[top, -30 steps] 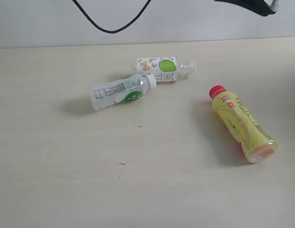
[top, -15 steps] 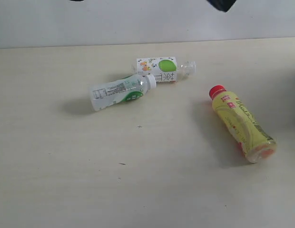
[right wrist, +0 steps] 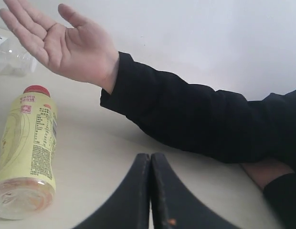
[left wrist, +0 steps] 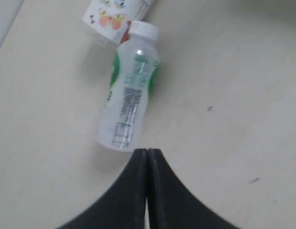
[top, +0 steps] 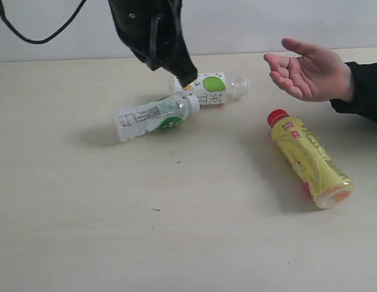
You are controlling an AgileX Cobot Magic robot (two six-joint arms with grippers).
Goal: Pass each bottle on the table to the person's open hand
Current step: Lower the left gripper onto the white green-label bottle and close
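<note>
Left part of the table [top: 61,231]: a clear bottle [top: 153,118] with a green label lies on its side; its white cap sits just beside a second, green-and-white labelled bottle [top: 207,89], also lying flat. Further right a yellow bottle [top: 309,159] with a red cap lies on its side, well apart from that pair. The person's hand [top: 307,74] waits open, palm up, over the far right of the table, beyond the yellow bottle's cap. Three bottles are in view; none is held.

Risks, in my judgement: the left pair lies so close that a grasp on either could nudge the other and set it rolling; closed jaws brought down as they are would shove a bottle rather than take it; these look light and thin-walled, so a hard squeeze may crush one or squirt it out. On the right, the black sleeve [right wrist: 186,119] lies close ahead of the right gripper; a careless reach for the yellow bottle could brush the forearm.

Pose: the left gripper [top: 187,78] slants down from the top of the exterior view, its tip over the labelled bottle's end; contact there cannot be judged from this angle; jaws pressed together, empty. The right gripper [right wrist: 150,155] shows only in its own camera; well above the table, jaws closed, empty.
</note>
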